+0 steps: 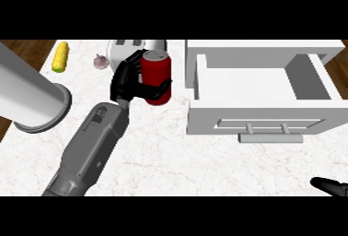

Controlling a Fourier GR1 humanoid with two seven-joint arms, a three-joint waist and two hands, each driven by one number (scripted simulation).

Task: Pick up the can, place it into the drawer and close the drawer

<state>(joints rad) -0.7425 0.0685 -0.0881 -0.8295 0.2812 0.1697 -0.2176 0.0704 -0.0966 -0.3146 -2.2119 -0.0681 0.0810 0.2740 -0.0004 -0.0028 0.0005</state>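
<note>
Large grey cylinder: at the view's left edge, its flanged end over the counter's left border; what it is cannot be told.

Left forearm: grey, entering from the lower edge and running up and to the right across the counter, a white marbled top.

Left hand: black, at the forearm's far end. Its fingers and thumb are curled round the can, one dark digit crossing the can's lower body and others hooked by its upper left shoulder.

Can: red with a silver top, standing about upright, on the hand's right side and within its grasp. It sits left of the drawer, just beside the drawer's left wall but outside it. Whether its base touches the counter cannot be told.

Drawer: white, pulled open, its grey-walled inside showing from above; its front panel faces the lower edge and carries a grey bar handle.

Right hand: only a black tip shows in the lower right corner, well apart from the can; its state cannot be told.

Corn cob: yellow, far left of the counter.

Garlic bulb: pale purple, between the corn cob and the left hand.

White slotted appliance: behind the left hand, partly hidden by it.
</note>
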